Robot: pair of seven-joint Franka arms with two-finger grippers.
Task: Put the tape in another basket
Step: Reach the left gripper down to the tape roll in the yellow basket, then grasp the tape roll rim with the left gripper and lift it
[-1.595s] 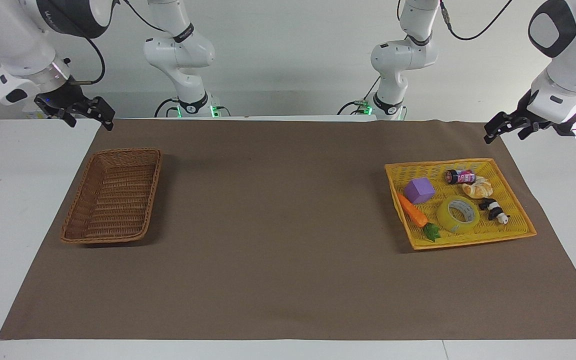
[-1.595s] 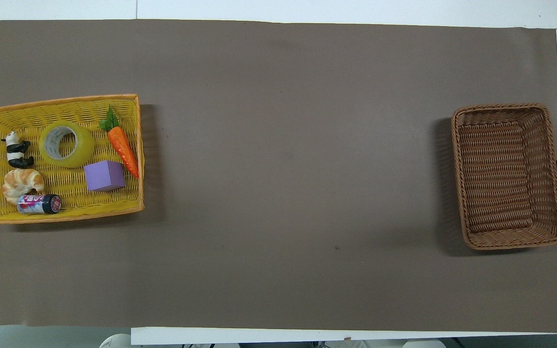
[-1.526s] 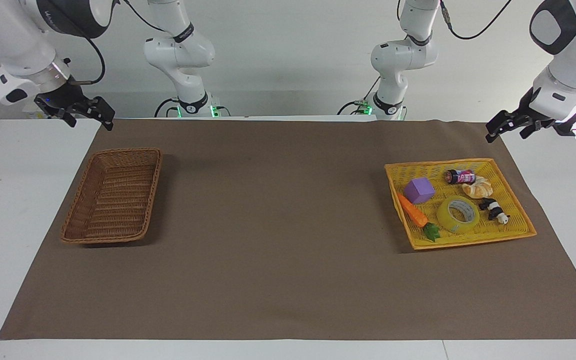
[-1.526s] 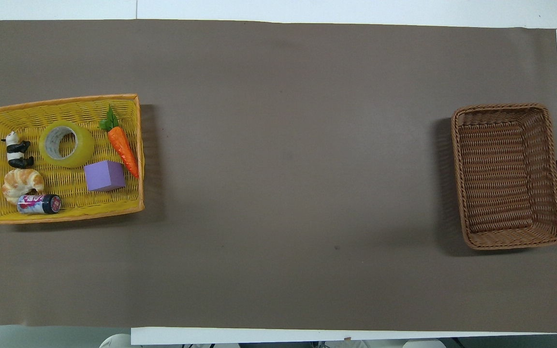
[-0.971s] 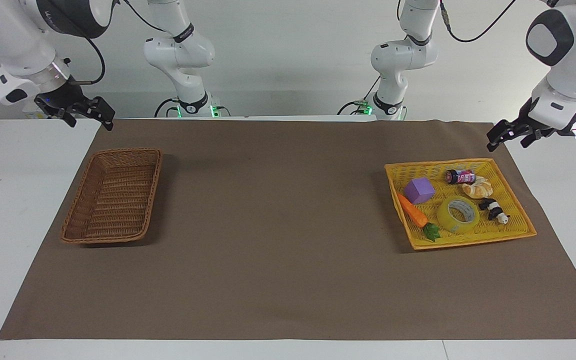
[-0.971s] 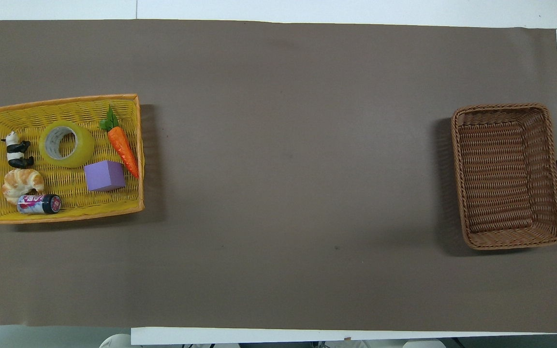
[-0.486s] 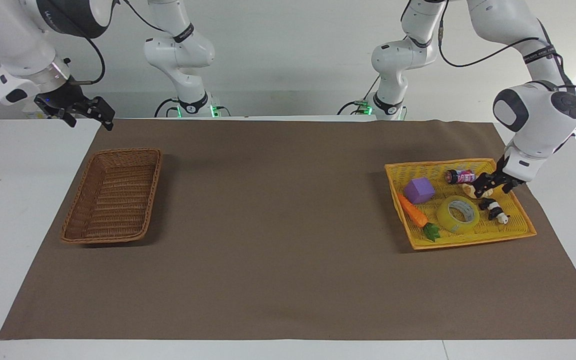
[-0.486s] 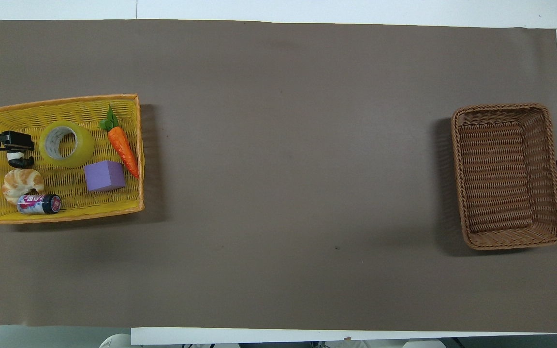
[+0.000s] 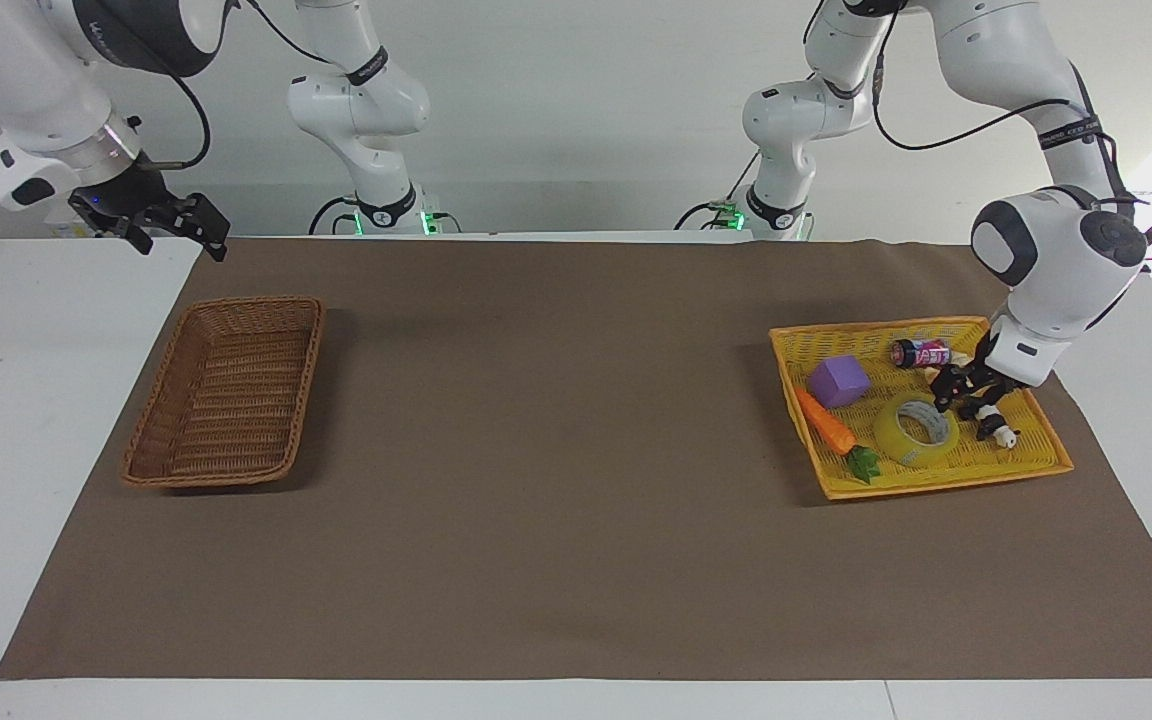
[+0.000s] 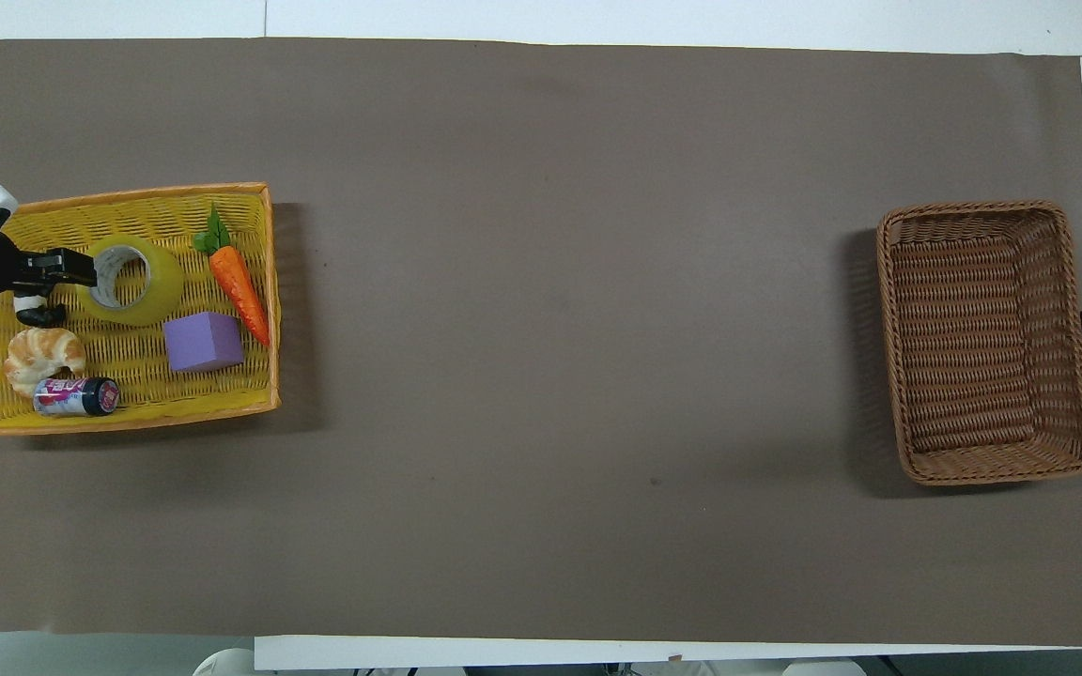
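Since the earlier frame, the left hand (image 9: pixel 954 392) has advanced from the tray's outer rim to the edge of the tape (image 9: pixel 916 428), low over the panda figure (image 9: pixel 994 428); whether its fingers are parted or closed, or touch the roll, cannot be told from these views. The tape lies flat in the yellow tray (image 9: pixel 1046 452) at the left arm's end of the desk (image 9: pixel 556 560), unmoved, beside the carrot (image 9: pixel 828 425) and purple cube (image 9: pixel 838 381). The right hand (image 9: pixel 181 225) waits, unchanged, fingers apparently parted, above the desk corner near the basket (image 9: pixel 226 395), which holds nothing.
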